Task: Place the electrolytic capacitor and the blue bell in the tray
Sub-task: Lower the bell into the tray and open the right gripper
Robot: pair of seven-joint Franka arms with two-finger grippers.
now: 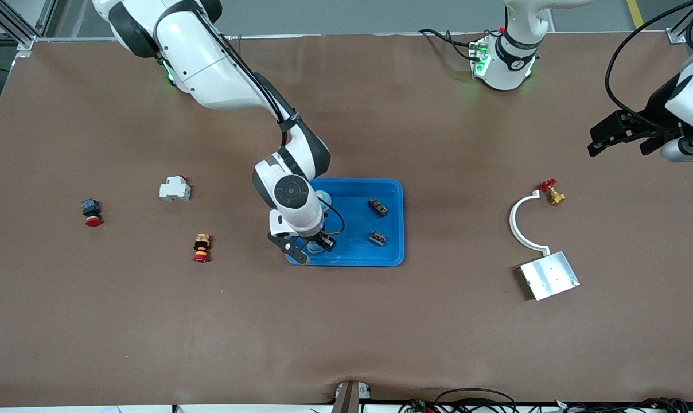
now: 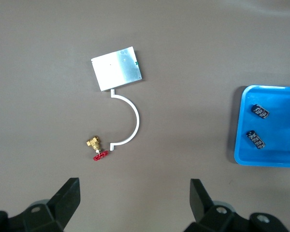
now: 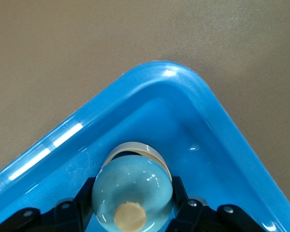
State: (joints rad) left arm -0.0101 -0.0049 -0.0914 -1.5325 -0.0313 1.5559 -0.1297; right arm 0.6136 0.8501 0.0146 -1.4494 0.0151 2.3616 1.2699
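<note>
The bright-blue tray (image 1: 352,229) lies mid-table. My right gripper (image 1: 309,248) is down in the tray's corner nearest the front camera, at the right arm's end. In the right wrist view the gripper (image 3: 133,195) is shut on the blue bell (image 3: 133,186), a pale-blue dome with a tan button on top, low inside the tray's rim (image 3: 154,77). The bell barely shows in the front view (image 1: 314,246). A small round pale-blue part (image 1: 323,198) lies in the tray, half hidden by the right wrist; I cannot tell what it is. My left gripper (image 1: 622,137) is open and empty, waiting above the table (image 2: 135,193).
Two small black parts (image 1: 377,206) (image 1: 377,237) lie in the tray. Toward the left arm's end are a silver plate (image 1: 550,275), a white curved strip (image 1: 518,221) and a brass valve (image 1: 553,195). Toward the right arm's end are a white breaker (image 1: 174,188) and two push buttons (image 1: 91,212) (image 1: 201,248).
</note>
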